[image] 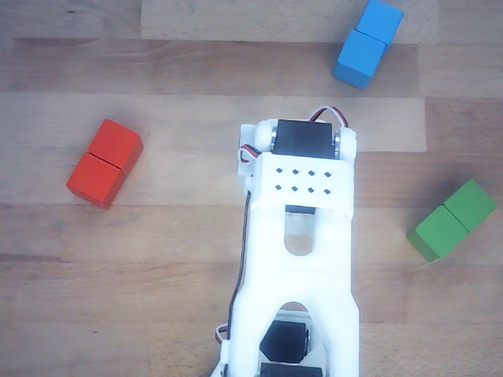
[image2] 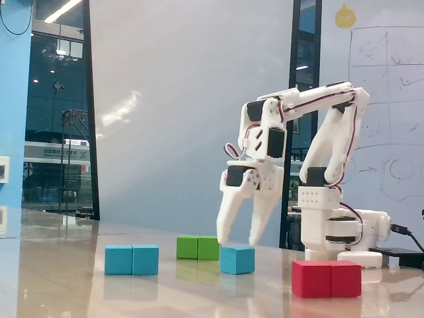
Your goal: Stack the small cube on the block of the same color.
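hiding the small cube overhead

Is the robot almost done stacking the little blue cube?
Not yet. Nothing is stacked: the small cube sits on the table, apart from the blue block. Right now the hand is open just above the cube, fingers apart, not gripping it. What is left: close on the cube, lift it, carry it to the blue block and set it on top.

Gripper hanging spread just above small cube; green block crowding close behind-left; open tabletop stretching toward blue block.
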Tool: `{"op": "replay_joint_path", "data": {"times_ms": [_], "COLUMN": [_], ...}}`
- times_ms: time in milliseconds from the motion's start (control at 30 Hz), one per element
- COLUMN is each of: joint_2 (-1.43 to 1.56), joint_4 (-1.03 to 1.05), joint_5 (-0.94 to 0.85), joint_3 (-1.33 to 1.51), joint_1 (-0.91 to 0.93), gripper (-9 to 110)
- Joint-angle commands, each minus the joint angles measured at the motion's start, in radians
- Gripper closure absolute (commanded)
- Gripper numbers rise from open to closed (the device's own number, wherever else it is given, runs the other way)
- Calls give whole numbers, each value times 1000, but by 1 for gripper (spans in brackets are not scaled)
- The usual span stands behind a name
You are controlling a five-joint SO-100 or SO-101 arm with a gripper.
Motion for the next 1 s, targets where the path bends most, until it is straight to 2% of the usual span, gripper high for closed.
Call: {"op": "replay_joint_path", "data": {"times_ms": [0,633,967], "joint_2": [-12,-97,110], "joint_4": [-41,-8,23], "joint_5": [-2,-3,-3], "joint_3": [-9,-11,-2], "joint_1": [29,21,20], "gripper": [77,77,77]}}
